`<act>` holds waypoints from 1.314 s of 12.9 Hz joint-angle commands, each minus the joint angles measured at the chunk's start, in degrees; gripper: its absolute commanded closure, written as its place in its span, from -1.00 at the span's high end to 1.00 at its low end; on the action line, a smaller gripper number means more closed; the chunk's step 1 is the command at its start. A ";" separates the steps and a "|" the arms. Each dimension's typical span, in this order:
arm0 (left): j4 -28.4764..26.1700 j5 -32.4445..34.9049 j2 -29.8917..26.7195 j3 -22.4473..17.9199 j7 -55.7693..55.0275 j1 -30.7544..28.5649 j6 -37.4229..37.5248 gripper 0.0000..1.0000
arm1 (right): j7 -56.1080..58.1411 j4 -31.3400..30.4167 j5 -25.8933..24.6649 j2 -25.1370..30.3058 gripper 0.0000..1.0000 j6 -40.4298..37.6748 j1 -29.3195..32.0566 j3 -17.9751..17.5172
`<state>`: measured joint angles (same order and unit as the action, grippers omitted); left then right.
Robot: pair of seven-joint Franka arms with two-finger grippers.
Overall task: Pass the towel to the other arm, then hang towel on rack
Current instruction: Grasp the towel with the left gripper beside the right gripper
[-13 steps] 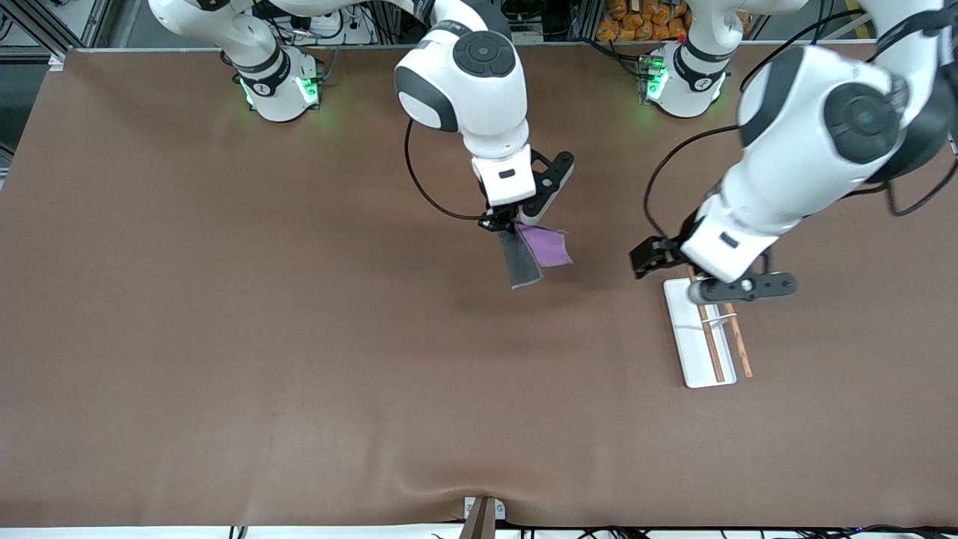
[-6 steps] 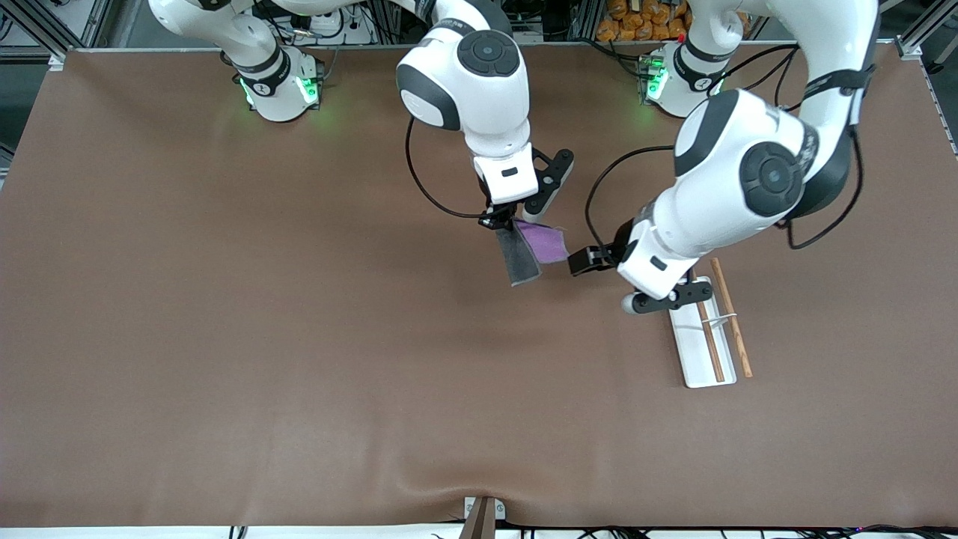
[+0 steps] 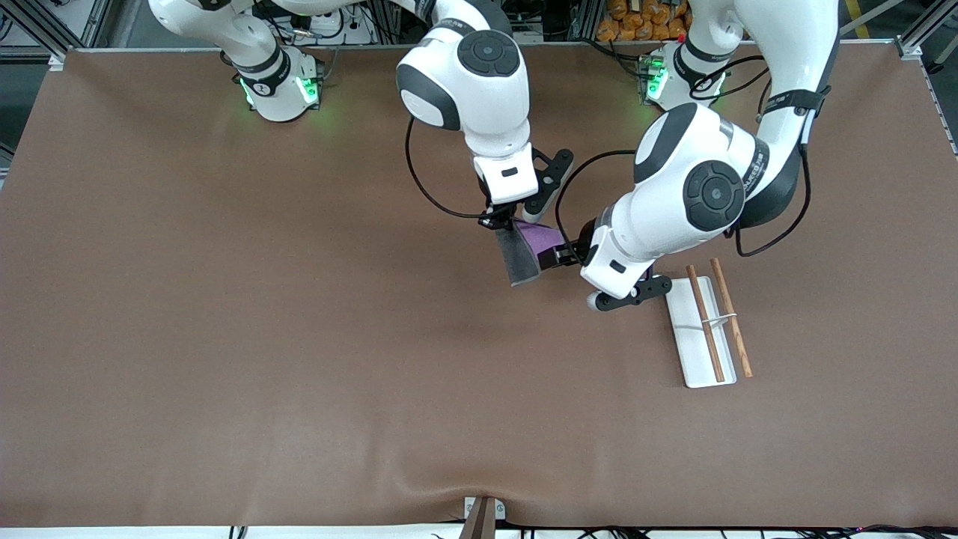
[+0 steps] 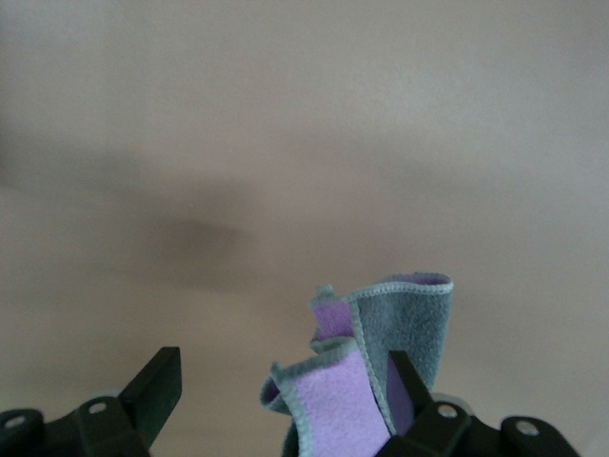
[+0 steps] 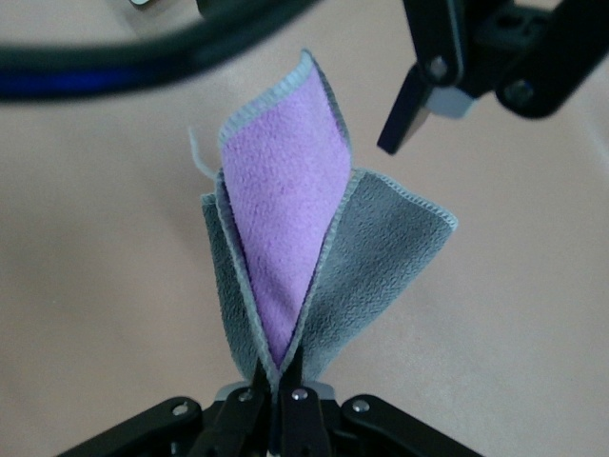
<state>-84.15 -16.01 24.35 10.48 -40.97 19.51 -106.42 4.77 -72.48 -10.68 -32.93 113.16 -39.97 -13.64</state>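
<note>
The towel [image 3: 520, 258], dark grey with a purple face, hangs folded from my right gripper [image 3: 503, 222], which is shut on its top edge above the middle of the table. The right wrist view shows the towel [image 5: 285, 248] pinched between the shut fingers [image 5: 285, 386]. My left gripper [image 3: 560, 258] is open at the towel's side toward the left arm's end. In the left wrist view the towel [image 4: 381, 362] sits between the spread fingers of the left gripper [image 4: 285, 390], close to one finger [image 4: 409, 386]. The rack [image 3: 692, 352] lies on the table beside the left arm.
The rack's two brown rods [image 3: 705, 322] lie over its white base, nearer the front camera than the left gripper. The left gripper's fingertip [image 5: 404, 119] shows in the right wrist view beside the towel. Brown table cover [image 3: 299, 337] lies all round.
My left arm has swung from over the rack toward the towel, and its open fingers now stand around the towel's side. The right gripper and the towel have held still.
</note>
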 commanded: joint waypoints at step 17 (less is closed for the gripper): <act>1.44 -4.46 -0.18 -0.28 -1.13 -0.61 0.60 -1.00 | -0.03 0.50 -1.19 0.32 -1.00 -0.92 -0.55 0.28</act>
<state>-83.50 -19.66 24.67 10.37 -41.50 19.45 -106.42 4.78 -72.48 -10.78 -32.93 113.10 -39.97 -13.64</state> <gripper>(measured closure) 0.982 0.956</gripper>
